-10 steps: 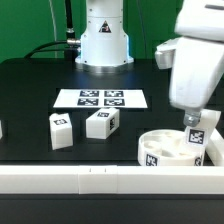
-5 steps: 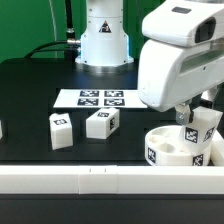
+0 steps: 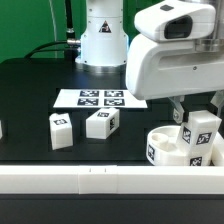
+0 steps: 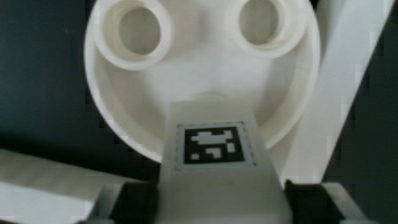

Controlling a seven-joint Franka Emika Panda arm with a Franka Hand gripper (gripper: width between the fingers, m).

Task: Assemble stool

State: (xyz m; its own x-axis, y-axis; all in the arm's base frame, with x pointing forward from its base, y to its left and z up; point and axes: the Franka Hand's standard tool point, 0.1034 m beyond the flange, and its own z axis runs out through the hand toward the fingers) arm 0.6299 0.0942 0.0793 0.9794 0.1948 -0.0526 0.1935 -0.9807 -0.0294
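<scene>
The round white seat (image 3: 170,147) lies at the exterior view's right, against the front rail. My gripper (image 3: 197,120) is shut on a white block leg (image 3: 199,135) and holds it upright over the seat's right side. In the wrist view the held leg (image 4: 215,160) with its tag sits between my dark fingers (image 4: 128,200), above the seat (image 4: 196,70) with two round holes. Two more legs (image 3: 60,130) (image 3: 102,123) lie on the black table left of the seat.
The marker board (image 3: 101,98) lies behind the loose legs. A long white rail (image 3: 90,180) runs along the front edge. The robot base (image 3: 104,40) stands at the back. A rail (image 4: 338,90) runs beside the seat in the wrist view.
My gripper has turned in place, and the held leg is still at the same height over the seat.
</scene>
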